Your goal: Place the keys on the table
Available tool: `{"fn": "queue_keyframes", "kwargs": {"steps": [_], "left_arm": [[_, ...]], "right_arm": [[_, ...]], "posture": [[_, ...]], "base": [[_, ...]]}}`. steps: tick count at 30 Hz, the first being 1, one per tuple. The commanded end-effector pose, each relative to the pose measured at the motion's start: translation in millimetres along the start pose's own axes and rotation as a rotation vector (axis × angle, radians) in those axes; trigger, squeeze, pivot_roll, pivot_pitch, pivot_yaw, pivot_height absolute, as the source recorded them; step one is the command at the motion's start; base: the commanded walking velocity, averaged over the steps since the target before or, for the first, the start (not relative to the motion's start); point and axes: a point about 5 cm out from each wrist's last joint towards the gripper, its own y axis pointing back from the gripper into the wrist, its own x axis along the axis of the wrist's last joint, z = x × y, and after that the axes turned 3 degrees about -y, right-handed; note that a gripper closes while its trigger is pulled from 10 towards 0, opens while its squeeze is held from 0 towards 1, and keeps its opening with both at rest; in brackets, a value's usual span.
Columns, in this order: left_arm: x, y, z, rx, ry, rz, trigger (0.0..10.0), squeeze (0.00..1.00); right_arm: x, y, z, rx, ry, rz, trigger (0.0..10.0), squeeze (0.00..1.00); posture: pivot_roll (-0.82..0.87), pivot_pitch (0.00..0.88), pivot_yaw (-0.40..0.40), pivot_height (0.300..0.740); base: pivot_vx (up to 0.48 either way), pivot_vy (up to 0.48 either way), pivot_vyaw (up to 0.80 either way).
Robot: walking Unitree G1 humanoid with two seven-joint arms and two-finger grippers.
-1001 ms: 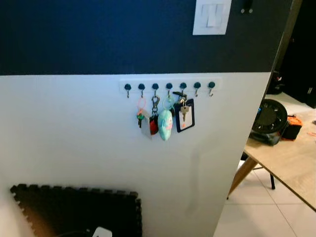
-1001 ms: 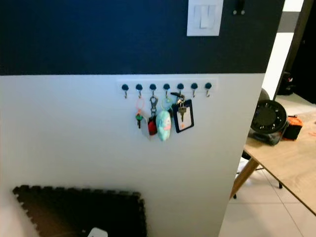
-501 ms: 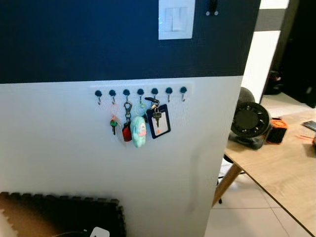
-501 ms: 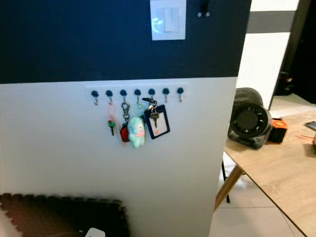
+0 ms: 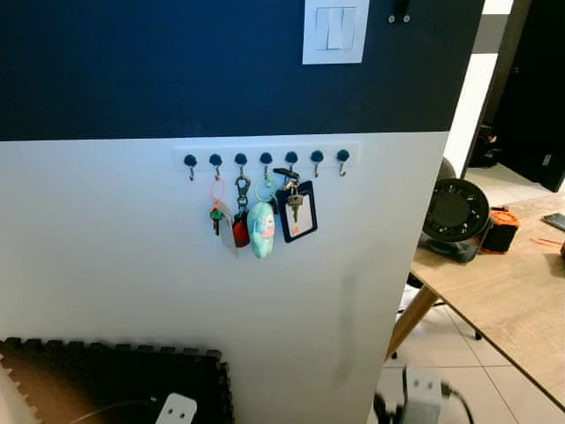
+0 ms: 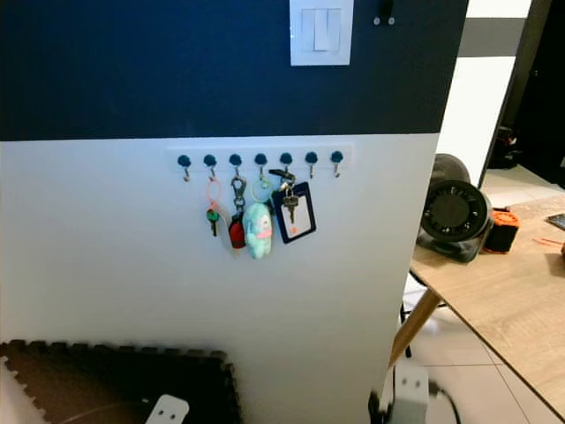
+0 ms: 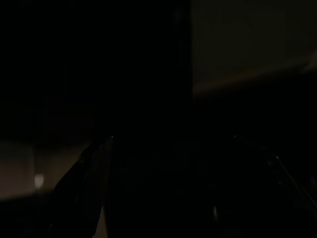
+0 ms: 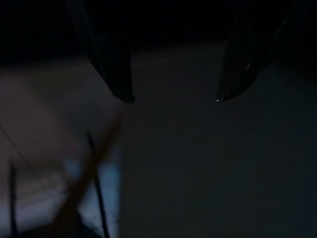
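Several key bunches hang from a white hook rail [image 5: 265,157] on the wall: a green key on a pink loop [image 5: 214,213], a red fob [image 5: 240,232], a teal plush charm [image 5: 261,229] and a black card holder with a key [image 5: 297,212]. A wooden table [image 5: 508,296] stands to the right, past the wall's corner. The silver wrist of my right arm [image 5: 419,393] rises low in the eye views, below and right of the keys. In the right wrist view my right gripper [image 8: 171,99] is open and empty. My left gripper [image 7: 173,139] shows faintly in the dark, fingers apart.
A round black fan [image 5: 455,212] and an orange-and-black item [image 5: 501,231] sit on the table's near end. A black foam mat [image 5: 115,380] leans low against the wall. A light switch [image 5: 335,31] is above the rail. Tiled floor [image 5: 459,353] lies under the table.
The camera swung right, then partly back left, shifting the whole scene. My right arm has risen into the bottom of the eye views. The keys still hang on their hooks.
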Motion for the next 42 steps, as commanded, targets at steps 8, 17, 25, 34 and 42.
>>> {"fn": "queue_keyframes", "kwargs": {"steps": [8,17,25,34,42], "left_arm": [[70,-1.8,8.7,-0.159,0.040,0.361,10.0,0.00],[114,5.5,24.8,-0.292,-0.036,0.512,10.0,0.00],[135,6.5,21.2,-0.271,-0.101,0.506,10.0,0.00],[142,8.8,14.9,-0.233,-0.108,0.489,10.0,0.00],[154,14.0,13.3,-0.218,-0.101,0.521,10.0,0.00]], "right_arm": [[87,-14.5,-43.4,0.276,0.102,0.459,10.0,0.00],[137,-6.2,-69.7,0.384,0.111,0.684,10.0,0.00],[160,-14.3,-82.6,0.423,0.117,0.684,10.0,0.00],[176,-17.8,-89.0,0.433,0.114,0.703,10.0,0.00],[186,-16.1,-94.0,0.483,0.115,0.723,10.0,0.00]], "posture": [[0.08,0.015,0.021,0.740],[0.08,0.033,0.025,0.740],[0.07,0.053,0.021,0.740],[0.07,0.077,0.029,0.740],[0.07,0.073,0.026,0.740]], "base": [[0.000,0.000,0.00],[0.000,0.000,0.00],[0.000,0.000,0.00],[0.000,0.000,0.00],[0.000,0.000,0.00]]}}
